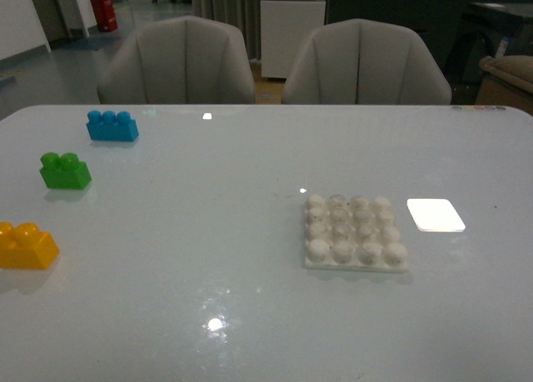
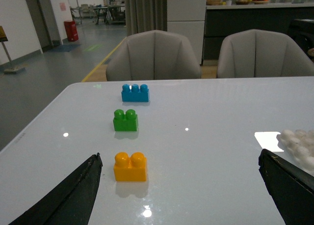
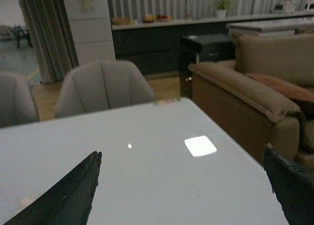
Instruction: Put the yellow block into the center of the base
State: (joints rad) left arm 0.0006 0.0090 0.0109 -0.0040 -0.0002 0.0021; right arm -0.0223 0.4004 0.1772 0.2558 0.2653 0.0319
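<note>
At the far left of the table, near its front edge, the yellow block sits studs up, touching nothing. The green brick lies behind it and the blue brick farther back, all three well apart. In the left wrist view the left fingers are spread wide with nothing between them, and the block lies ahead of them, off to one side. We judge the step in hand to be the reach and grasp, not yet begun. To do it well, we centre the fingers over the block, close them on its smooth side faces below the studs, and keep it level. Right of centre lies the base, flat, with its four-by-four studs bare and nothing seated on it. We take the centre to mean the inner studs, so we align the block there before pressing straight down. Just beside the base on the right is a white rectangle; we cannot tell whether it is a plate or a reflection. No container is in view. The right fingers are likewise spread, holding nothing.
</note>
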